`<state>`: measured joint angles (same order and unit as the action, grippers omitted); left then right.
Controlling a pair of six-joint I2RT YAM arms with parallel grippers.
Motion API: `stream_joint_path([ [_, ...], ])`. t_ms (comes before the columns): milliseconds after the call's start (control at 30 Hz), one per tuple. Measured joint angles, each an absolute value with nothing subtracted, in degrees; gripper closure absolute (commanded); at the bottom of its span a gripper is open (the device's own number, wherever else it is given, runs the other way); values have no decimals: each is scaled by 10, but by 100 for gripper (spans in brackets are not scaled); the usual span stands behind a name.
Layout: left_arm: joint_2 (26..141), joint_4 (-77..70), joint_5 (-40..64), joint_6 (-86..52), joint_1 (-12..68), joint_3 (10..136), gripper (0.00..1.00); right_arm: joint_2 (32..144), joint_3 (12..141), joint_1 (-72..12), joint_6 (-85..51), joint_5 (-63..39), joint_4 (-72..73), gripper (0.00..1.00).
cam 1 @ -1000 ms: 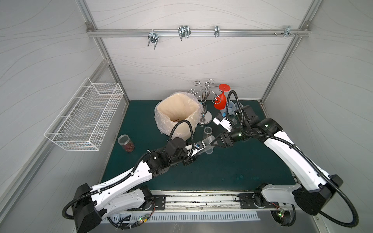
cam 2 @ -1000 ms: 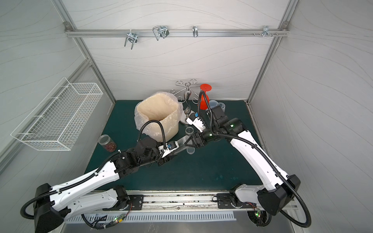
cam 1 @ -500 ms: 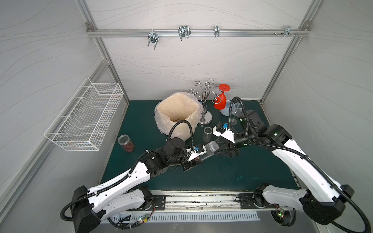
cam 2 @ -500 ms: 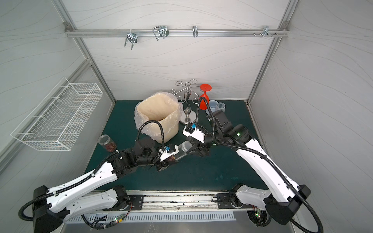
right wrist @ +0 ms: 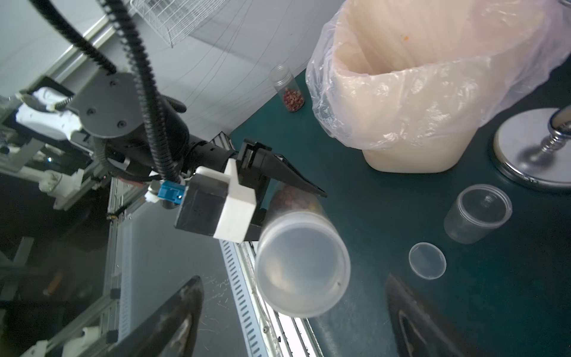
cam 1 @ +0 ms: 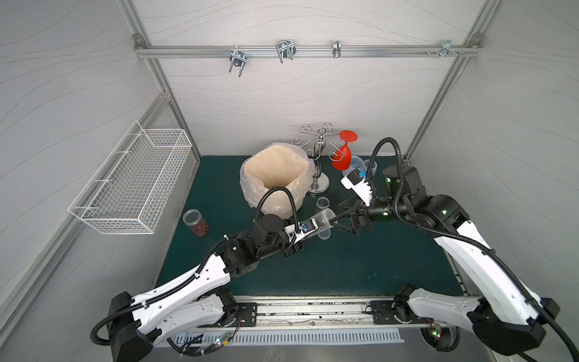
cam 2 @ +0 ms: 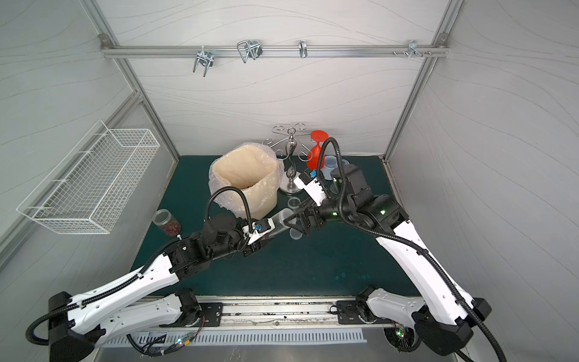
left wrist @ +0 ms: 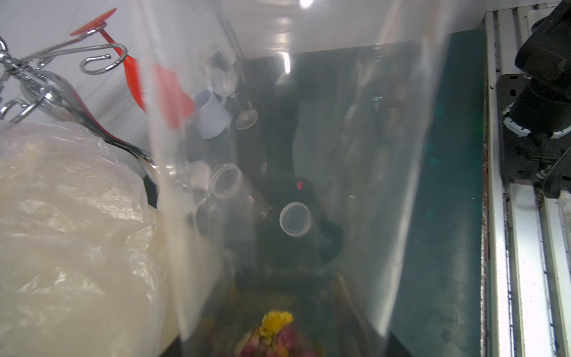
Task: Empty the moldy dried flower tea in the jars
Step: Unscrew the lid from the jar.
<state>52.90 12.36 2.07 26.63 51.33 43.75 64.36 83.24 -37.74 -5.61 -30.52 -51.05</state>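
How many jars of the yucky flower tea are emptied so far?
One looks done: the short jar stands open and looks empty, its lid off nearby. In hand: the left gripper holds the tall jar with tea inside and its cap on; the right gripper is open around that cap. Left: this jar, plus the third jar holding tea.

Overhead pair; close wrist views, apparently across jar (right wrist: 301,262)
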Motion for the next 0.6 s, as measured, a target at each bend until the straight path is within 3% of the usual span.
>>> stream_joint_path([
  [133, 521, 121, 9, 275, 514, 435, 100, 660, 832, -370, -112, -316, -510, 6],
  [367, 521, 122, 0, 282, 514, 434, 100, 699, 832, -372, -151, -340, -508, 15],
  [600, 522, 123, -4, 285, 515, 434, 100, 700, 832, -394, -150, -344, -506, 43],
])
